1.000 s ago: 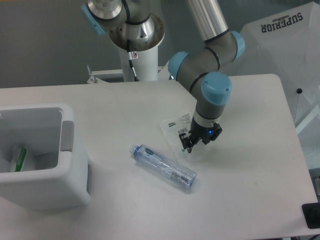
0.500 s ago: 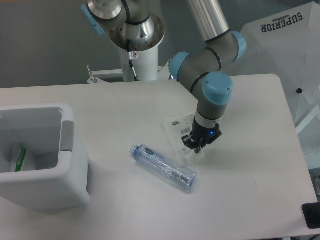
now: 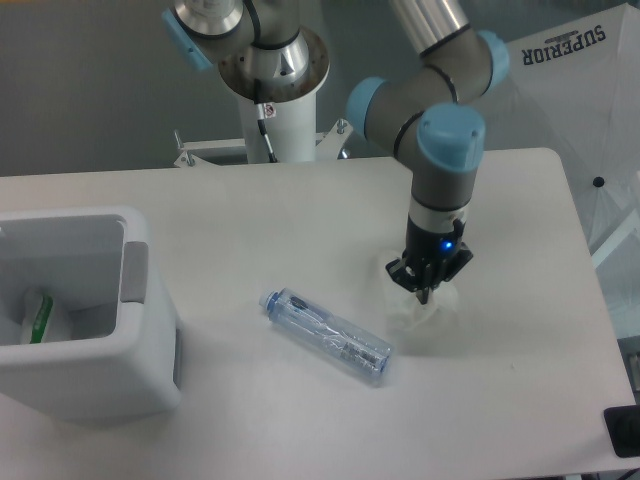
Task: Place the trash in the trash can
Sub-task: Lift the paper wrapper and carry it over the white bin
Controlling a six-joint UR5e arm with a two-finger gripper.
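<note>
At right centre the claw pinches the wrapper just off the desk, while the bottle lies mid-frame, so neither is yet in the trash can at lower left.

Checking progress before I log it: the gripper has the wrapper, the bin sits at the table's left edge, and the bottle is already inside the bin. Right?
Not quite. The bottle is not in the bin; the camera view shows it lying on the table, right of the bin. The rest stands: the gripper is shut on the wrapper.
</note>
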